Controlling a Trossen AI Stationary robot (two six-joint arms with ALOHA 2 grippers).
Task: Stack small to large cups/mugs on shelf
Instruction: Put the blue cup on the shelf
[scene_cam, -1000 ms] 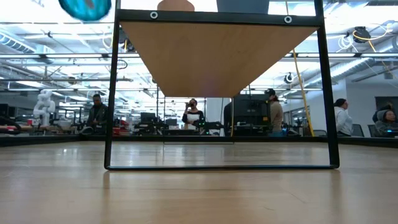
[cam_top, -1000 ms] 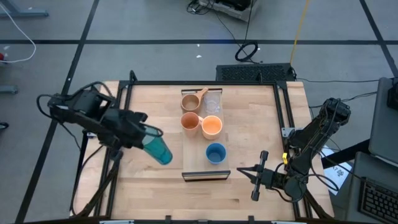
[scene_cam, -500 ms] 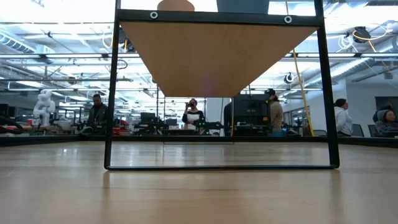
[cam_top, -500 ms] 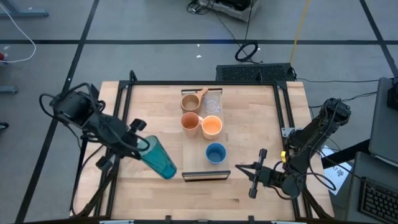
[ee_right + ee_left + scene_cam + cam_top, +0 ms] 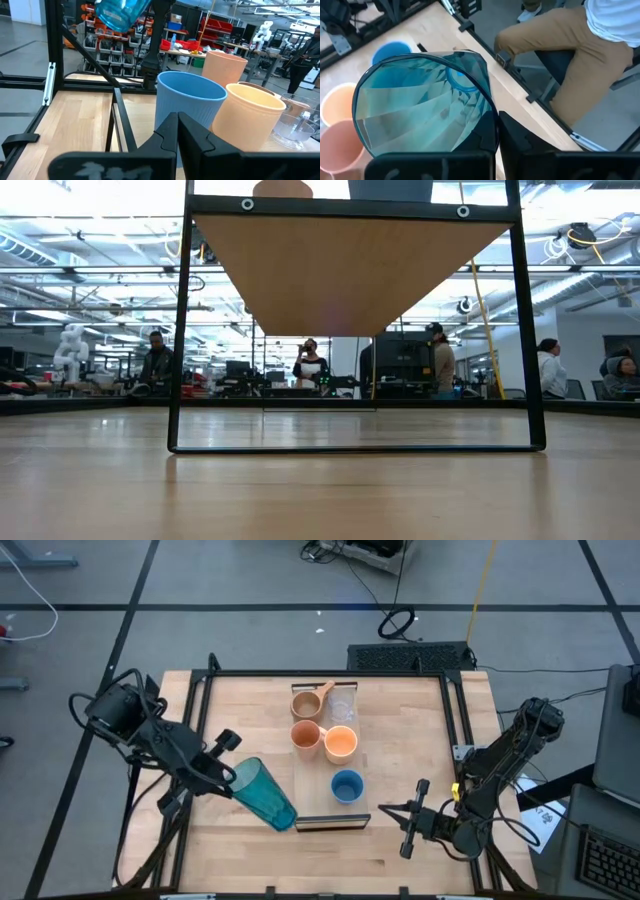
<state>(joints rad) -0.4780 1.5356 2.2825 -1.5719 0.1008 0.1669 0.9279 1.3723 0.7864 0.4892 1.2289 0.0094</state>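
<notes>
From table height I get almost nothing useful: only the underside of the shelf (image 5: 350,270), with two cup bases poking over its edge and cut off by the frame; neither arm shows there.

On my overhead feed, the left gripper (image 5: 222,772) sits at about 8 o'clock from table centre, clenched on the rim of the tall teal tumbler (image 5: 264,795). The tumbler is tilted, its far end pointing toward 4 o'clock and reaching just beside the near end of the shelf (image 5: 333,821); I cannot tell whether it touches the wood. In my left wrist feed the tumbler (image 5: 422,102) fills the space ahead of the fingers (image 5: 520,135), its open mouth facing the camera and hiding most of what lies beyond.

On the shelf, from 12 to 6 o'clock: the tan handled mug (image 5: 306,702) beside the clear glass cup (image 5: 342,703), then the orange handled mug (image 5: 306,735) touching the small orange cup (image 5: 341,743), then the blue cup (image 5: 347,785) alone.

The right gripper (image 5: 413,820) waits at 4 o'clock, fingers closed and empty.
</notes>
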